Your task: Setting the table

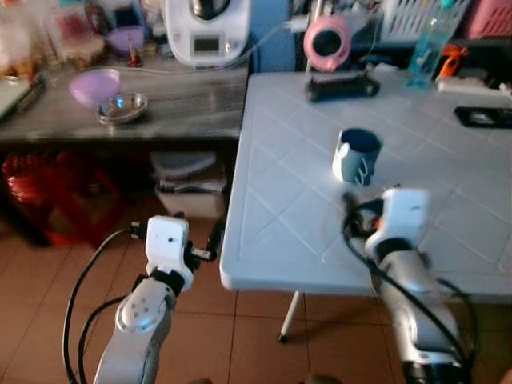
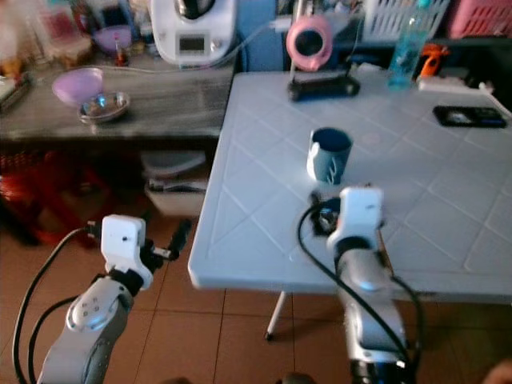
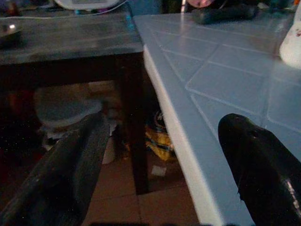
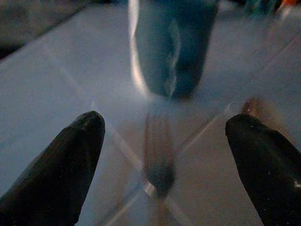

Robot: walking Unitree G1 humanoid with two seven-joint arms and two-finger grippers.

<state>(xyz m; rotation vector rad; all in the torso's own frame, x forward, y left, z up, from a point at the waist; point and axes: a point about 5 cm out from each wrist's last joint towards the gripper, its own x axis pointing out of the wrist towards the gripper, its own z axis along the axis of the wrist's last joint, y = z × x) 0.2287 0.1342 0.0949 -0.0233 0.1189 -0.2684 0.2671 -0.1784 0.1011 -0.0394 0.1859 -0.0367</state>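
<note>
A blue mug (image 1: 358, 156) stands upright on the white tiled table (image 1: 280, 240), a little in from its front edge. My right gripper (image 4: 164, 121) hovers low over the table just in front of the mug, open, with the mug (image 4: 171, 44) straight ahead between its fingers. A blurred dark streak on the table lies between mug and gripper; I cannot tell what it is. My left gripper (image 1: 202, 240) hangs beside the table's front left corner, slightly above its top, open and holding nothing. From the left wrist, the table edge (image 3: 176, 136) runs between the two fingers.
A dark side table (image 1: 184, 104) to the left bears a purple bowl (image 1: 94, 84), a metal dish (image 1: 124, 107) and a white appliance (image 1: 206, 32). Boxes (image 1: 188, 186) and a red object (image 1: 48, 196) sit beneath it. On the white table's far side are a pink device (image 1: 326, 42), a bottle (image 1: 424, 48) and a phone (image 1: 484, 118).
</note>
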